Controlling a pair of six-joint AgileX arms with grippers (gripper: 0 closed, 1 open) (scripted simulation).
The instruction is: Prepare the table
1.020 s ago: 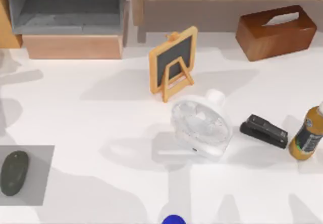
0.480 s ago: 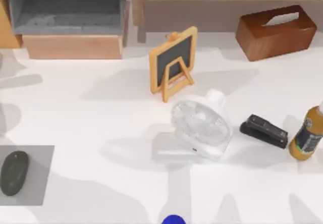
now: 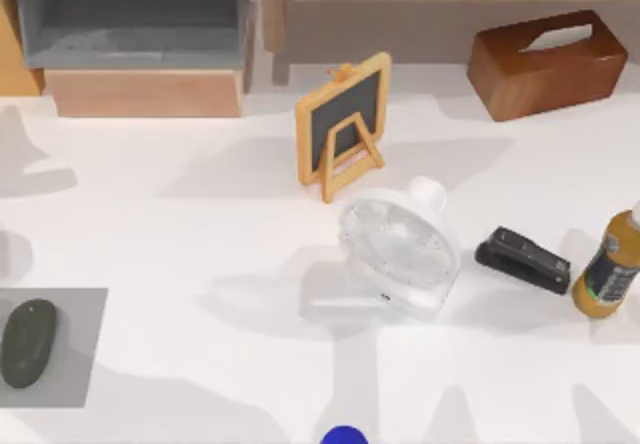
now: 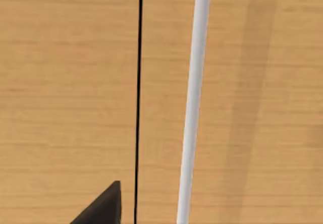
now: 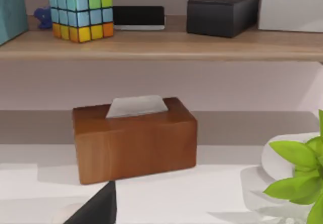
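Note:
The white table (image 3: 180, 224) carries a small wood-framed blackboard easel (image 3: 343, 124), a clear white desk fan (image 3: 395, 249) lying in the middle, a black stapler (image 3: 522, 260) and an amber bottle (image 3: 610, 269) at the right edge. A brown wooden tissue box (image 3: 545, 62) stands at the back right, seen straight ahead as the tissue box (image 5: 133, 138). A dark tip of my left gripper (image 4: 103, 206) hangs before a wooden panel. A dark tip of my right gripper (image 5: 98, 206) is above the table, short of the tissue box.
A grey mat (image 3: 85, 364) with a dark mouse (image 3: 27, 342) lies at the front left. A wood-and-grey shelf unit (image 3: 140, 34) lines the back. A shelf (image 5: 166, 45) holds a colour cube (image 5: 81, 14). A green plant (image 5: 303, 173) and a blue round object (image 3: 343, 436) are near.
The shadows on the table's left side have slid toward the front. None of the objects on the table has moved.

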